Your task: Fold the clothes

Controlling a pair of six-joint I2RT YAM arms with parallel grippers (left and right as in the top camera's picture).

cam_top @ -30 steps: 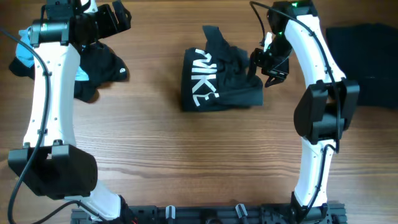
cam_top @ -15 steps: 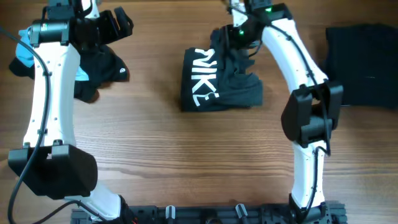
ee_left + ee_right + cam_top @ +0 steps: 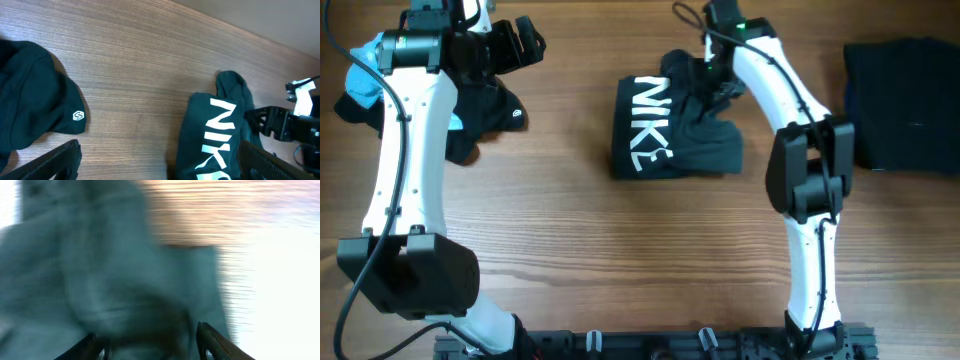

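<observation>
Overhead, starting at the far left edge of the brown wood-grain table [image 3: 620,250], a small light blue fabric garment [image 3: 362,85] peeks out from behind the white left arm. Beside it lies a crumpled black garment with a small white logo [image 3: 490,108], bunched up and unfolded. Just above that heap hangs the left gripper [image 3: 528,42], jaws spread as wide as they go and nothing between them. The left wrist camera confirms it: both black fingers [image 3: 50,160] sit far apart at the bottom corners with only bare wood and the lettered black T-shirt far below the gap. Moving to the centre, here is the black T-shirt with big white block letters [image 3: 670,140], lying as a rough rectangle with the lettering on its left half and a rumpled hump of cloth rising at its top right corner. The right gripper [image 3: 708,80] is right down on that hump, reaching in from the far side of the table. Its wrist view is badly blurred: dark fabric fills the frame and the two fingers stand some way apart, but I cannot tell whether they have caught any cloth. Over at the far right edge, well apart from all this, a flat, neatly squared black garment [image 3: 905,100] rests on the wood.
</observation>
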